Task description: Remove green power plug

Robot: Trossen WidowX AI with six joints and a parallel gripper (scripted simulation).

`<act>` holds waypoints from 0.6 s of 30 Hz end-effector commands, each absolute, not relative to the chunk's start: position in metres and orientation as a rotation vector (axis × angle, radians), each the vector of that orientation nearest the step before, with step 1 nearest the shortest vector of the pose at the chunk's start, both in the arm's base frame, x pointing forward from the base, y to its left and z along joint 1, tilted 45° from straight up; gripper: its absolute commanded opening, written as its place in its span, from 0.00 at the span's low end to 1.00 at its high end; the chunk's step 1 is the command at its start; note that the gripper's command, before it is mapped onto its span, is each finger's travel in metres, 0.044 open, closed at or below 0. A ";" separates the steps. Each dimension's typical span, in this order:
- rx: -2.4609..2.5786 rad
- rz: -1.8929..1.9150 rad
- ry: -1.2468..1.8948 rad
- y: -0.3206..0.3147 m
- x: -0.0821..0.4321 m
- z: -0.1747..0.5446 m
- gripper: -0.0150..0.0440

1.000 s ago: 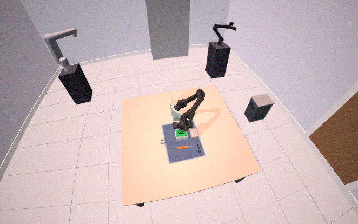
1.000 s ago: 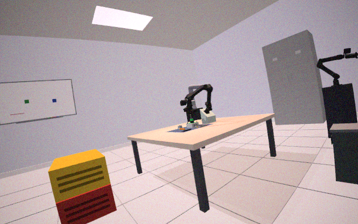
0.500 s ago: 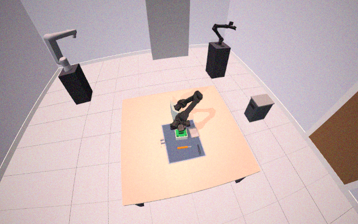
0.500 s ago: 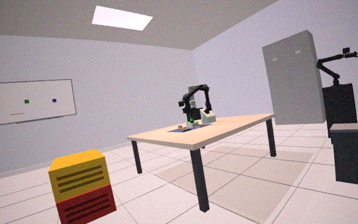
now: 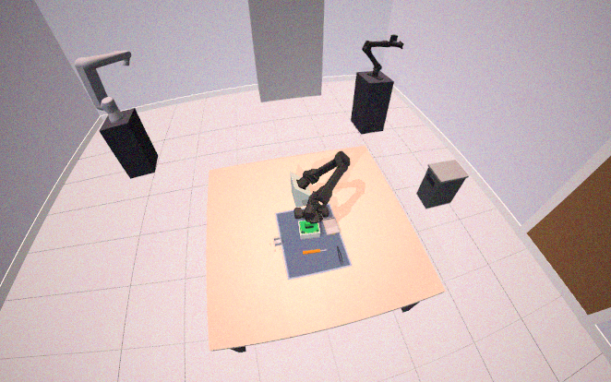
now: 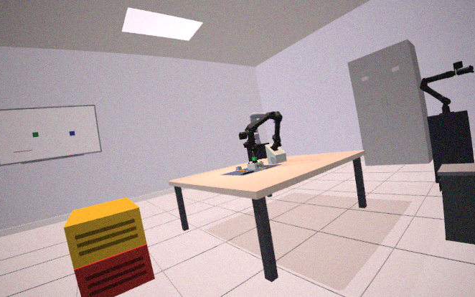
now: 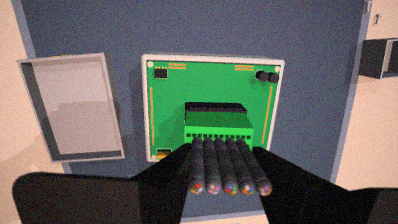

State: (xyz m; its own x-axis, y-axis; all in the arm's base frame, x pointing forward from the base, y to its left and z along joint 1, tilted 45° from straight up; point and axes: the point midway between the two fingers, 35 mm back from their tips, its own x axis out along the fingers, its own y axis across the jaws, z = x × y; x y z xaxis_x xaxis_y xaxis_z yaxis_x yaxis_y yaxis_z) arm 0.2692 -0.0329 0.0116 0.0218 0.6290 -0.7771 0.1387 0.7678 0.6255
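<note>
The robot's arm (image 5: 330, 186) (image 6: 278, 127) is matte black all over, with slim straight links, chunky rounded joints and dark, broad-based fingers narrowing forward.
</note>
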 end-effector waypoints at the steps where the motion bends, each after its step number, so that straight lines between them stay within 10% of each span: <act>1: 0.700 0.446 1.492 -0.046 0.267 0.018 0.25; 18: 0.701 0.446 1.492 -0.048 0.267 0.021 0.25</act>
State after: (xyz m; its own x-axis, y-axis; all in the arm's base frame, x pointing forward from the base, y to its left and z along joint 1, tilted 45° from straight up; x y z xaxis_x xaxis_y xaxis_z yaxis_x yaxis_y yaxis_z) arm 0.2662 -0.0427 0.0074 0.0364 0.7238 -0.6891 0.1309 0.6802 0.7213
